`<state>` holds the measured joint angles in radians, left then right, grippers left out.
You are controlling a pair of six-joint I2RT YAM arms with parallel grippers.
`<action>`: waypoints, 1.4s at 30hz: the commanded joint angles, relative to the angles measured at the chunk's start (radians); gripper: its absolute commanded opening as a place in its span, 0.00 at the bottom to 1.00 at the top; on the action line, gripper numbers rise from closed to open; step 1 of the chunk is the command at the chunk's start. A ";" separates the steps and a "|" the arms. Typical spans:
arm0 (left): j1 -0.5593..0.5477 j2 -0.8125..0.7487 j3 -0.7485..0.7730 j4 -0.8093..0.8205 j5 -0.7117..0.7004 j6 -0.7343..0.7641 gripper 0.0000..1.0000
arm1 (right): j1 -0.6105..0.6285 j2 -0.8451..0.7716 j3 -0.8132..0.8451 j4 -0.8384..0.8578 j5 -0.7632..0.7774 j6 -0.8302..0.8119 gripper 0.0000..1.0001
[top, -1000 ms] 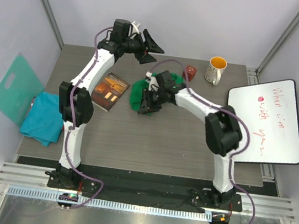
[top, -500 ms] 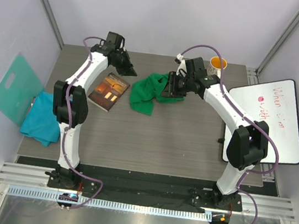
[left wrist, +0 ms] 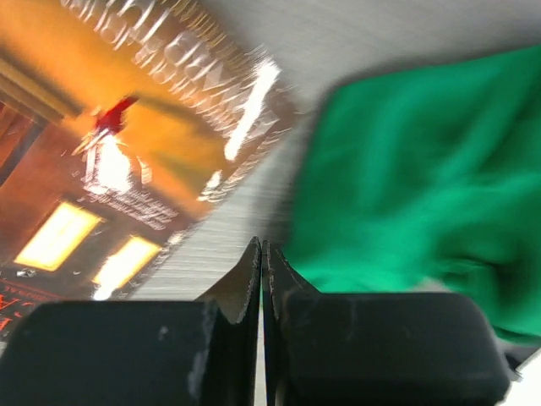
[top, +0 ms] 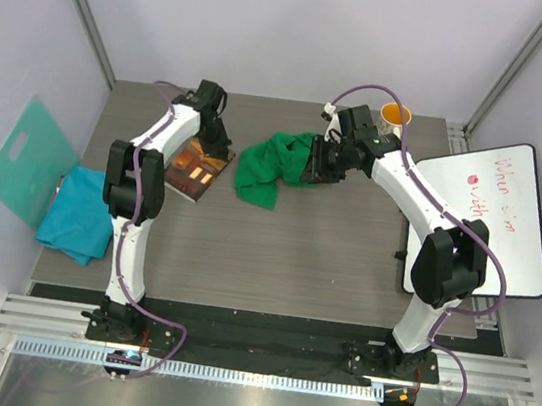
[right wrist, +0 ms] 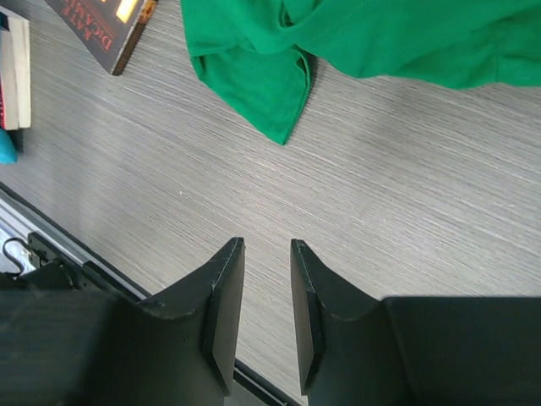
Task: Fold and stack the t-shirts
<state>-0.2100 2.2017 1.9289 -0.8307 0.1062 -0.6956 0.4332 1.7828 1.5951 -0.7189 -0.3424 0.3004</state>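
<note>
- The whiteboard [top: 482, 243] has red handwriting in two lines and a red blob. It runs sideways from where I stand and is too small for me to read.
- The book [top: 191, 170] has an orange, lit-window cover. There is pale lettering on it – blurred in the left wrist view, upside down and cut off in the right one – so I can't make out a title.
- The orange-lined mug [top: 392, 125] carries a dotted pattern, and I see no words on it.
- The green shirt [top: 268, 167] lies crumpled at the far middle of the table [top: 294, 257], just right of the book, with a thin strip of wood between them.
- The teal shirt [top: 77, 214] is bunched at the table's left edge, well apart from the green one. The teal board [top: 26, 161] sits beside it, out past that edge.
- The left gripper [left wrist: 261, 251] has its fingers pressed flat together with nothing in them. It hangs low over the strip between book and green shirt.
- The right gripper [right wrist: 266, 254] has a narrow gap between its fingers and holds nothing. It sits at the green shirt's right side, with bare wood under the tips.
- The whiteboard overhangs the right edge, and the mug stands near the far right corner.
- From the shirts forward to the rail at the near edge is open tabletop, the widest room to work in.
</note>
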 commanded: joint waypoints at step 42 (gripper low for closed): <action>-0.025 0.079 -0.033 -0.010 -0.109 0.217 0.00 | -0.010 0.027 0.046 -0.056 0.045 0.006 0.33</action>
<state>-0.2279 2.2807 1.9121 -0.8009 -0.0105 -0.5316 0.4278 1.8130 1.5894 -0.7876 -0.2974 0.2947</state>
